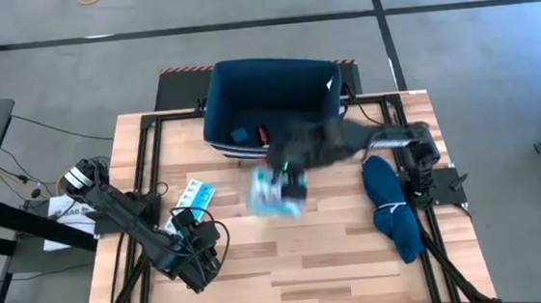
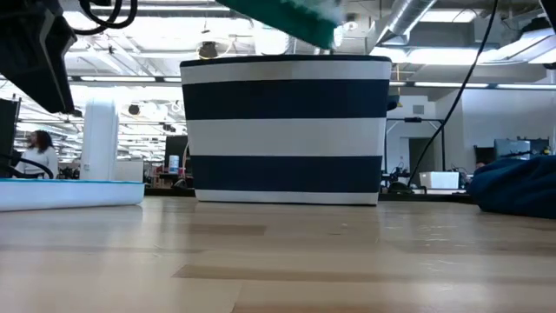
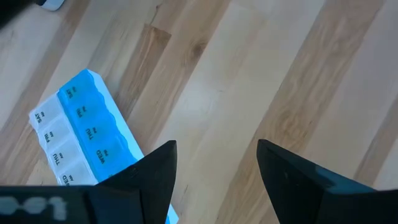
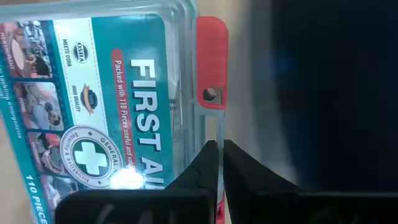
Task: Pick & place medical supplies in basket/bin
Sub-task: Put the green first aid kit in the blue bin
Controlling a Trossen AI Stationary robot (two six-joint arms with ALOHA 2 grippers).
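The green first-aid box (image 1: 274, 192) hangs in my right gripper (image 1: 292, 174) above the table, just in front of the navy-blue bin with white stripes (image 1: 217, 107). In the low view the box (image 2: 295, 13) shows at the height of the bin's rim (image 2: 287, 59). A blue cube (image 1: 240, 134) and a small red item (image 1: 262, 135) lie inside the bin. The light-blue pill organiser (image 1: 194, 194) lies flat on the table to the left. My left gripper (image 3: 214, 168) is open, hovering over bare wood beside the organiser (image 3: 81, 137). My right gripper (image 4: 214, 171) pinches the first-aid box between its two fingers at the clear plastic edge (image 4: 219, 127), just below the red latch (image 4: 211, 62). Only that thin edge sits between the fingers. The box is lifted clear of the table.
A long dark-blue cloth (image 1: 391, 205) lies along the table's right side, also seen in the low view (image 2: 517, 187). The middle of the near half of the wooden table (image 1: 309, 274) is bare. A person sits in the room far behind (image 2: 35, 152).
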